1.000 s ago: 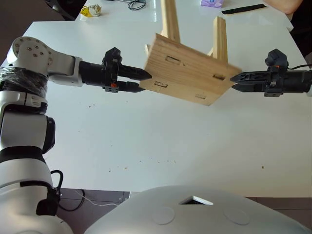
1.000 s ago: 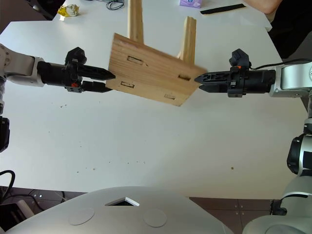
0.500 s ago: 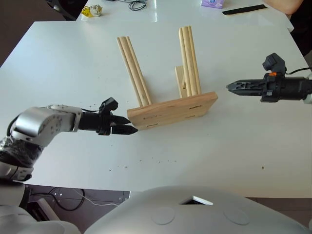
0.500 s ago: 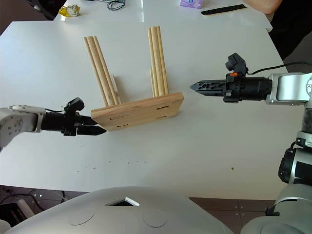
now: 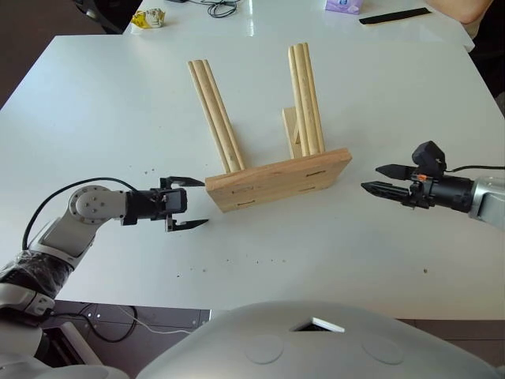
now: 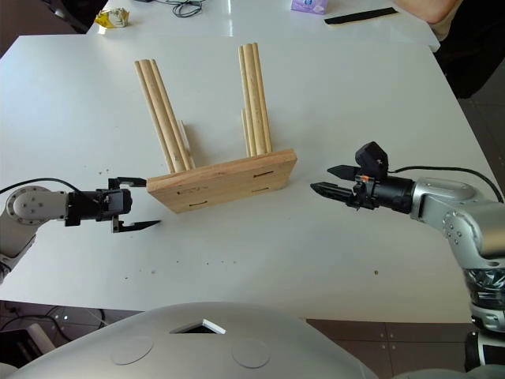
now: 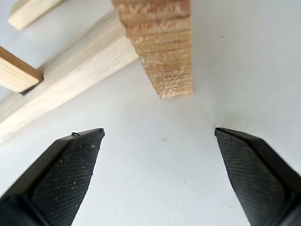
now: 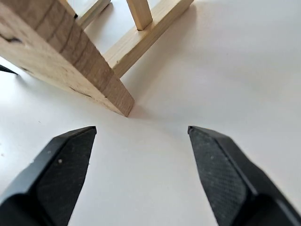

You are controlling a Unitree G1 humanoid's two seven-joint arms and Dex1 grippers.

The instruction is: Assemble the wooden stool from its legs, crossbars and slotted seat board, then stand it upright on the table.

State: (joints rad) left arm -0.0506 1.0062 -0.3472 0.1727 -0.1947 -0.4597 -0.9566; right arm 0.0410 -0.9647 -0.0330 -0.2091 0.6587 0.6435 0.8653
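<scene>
Stool [image 5: 229,150] is lying on its side, seat board [image 5: 278,180] on edge running left-right between my grippers, the left wide open, the right partly open. Left gripper [image 5: 204,203] sits just beside its end, right gripper [image 5: 370,178] a bit further off.

The stool [image 5: 237,126] is pale honey wood. Its seat board [image 5: 276,178] carries small dark slots, and fine brown grain stripes run across its cut end. The surface [image 5: 331,237] is white, flecked with tiny dark specks. The left gripper [image 5: 200,203] and right gripper [image 5: 371,178] are black, and their pads [image 7: 70,169] bear a fine cross-hatch. The right gripper has a small orange mark. At the far edge lie a yellow wrapper [image 5: 147,16], a purple box [image 5: 344,5] and a black strip [image 5: 394,15].
</scene>
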